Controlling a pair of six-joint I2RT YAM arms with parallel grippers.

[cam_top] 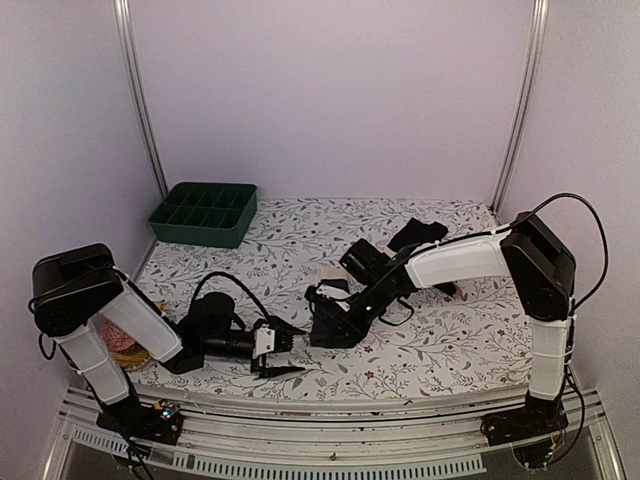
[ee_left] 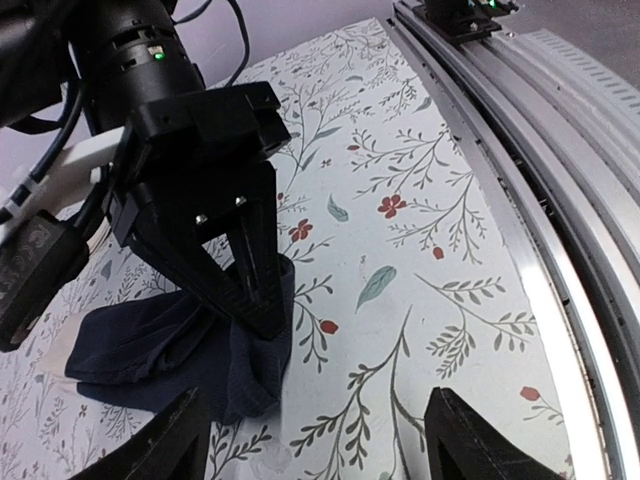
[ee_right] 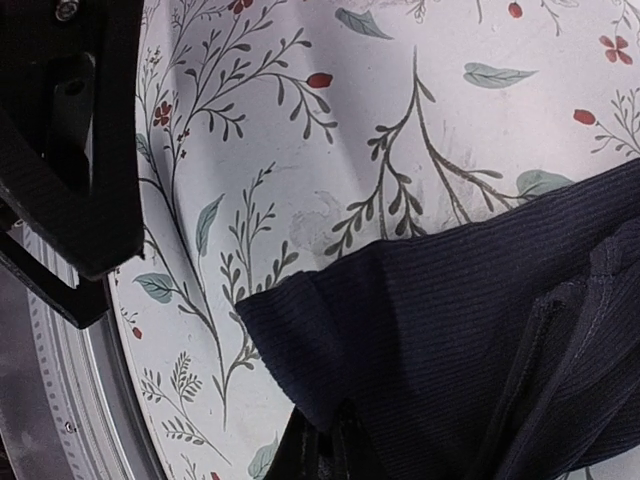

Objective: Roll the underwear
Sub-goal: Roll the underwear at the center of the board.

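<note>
A black underwear [cam_top: 342, 330] lies crumpled on the floral cloth at centre front. My right gripper [cam_top: 322, 322] is shut on its near corner. In the left wrist view the right fingertips [ee_left: 262, 308] pinch the dark fabric [ee_left: 150, 350]. In the right wrist view the ribbed fabric [ee_right: 480, 330] drapes over my closed right gripper [ee_right: 335, 450]. My left gripper [cam_top: 288, 352] is open and empty, just left of the garment; it [ee_left: 320, 445] stands over bare cloth. More black underwear [cam_top: 418, 234] and a cream piece [cam_top: 328, 272] lie behind.
A dark green compartment tray [cam_top: 203, 213] stands at the back left. A pinkish knitted thing [cam_top: 122, 347] sits by the left arm's base. The table's metal front rail [ee_left: 560, 200] runs close to the left gripper. Another black piece [cam_top: 362, 258] lies under the right arm.
</note>
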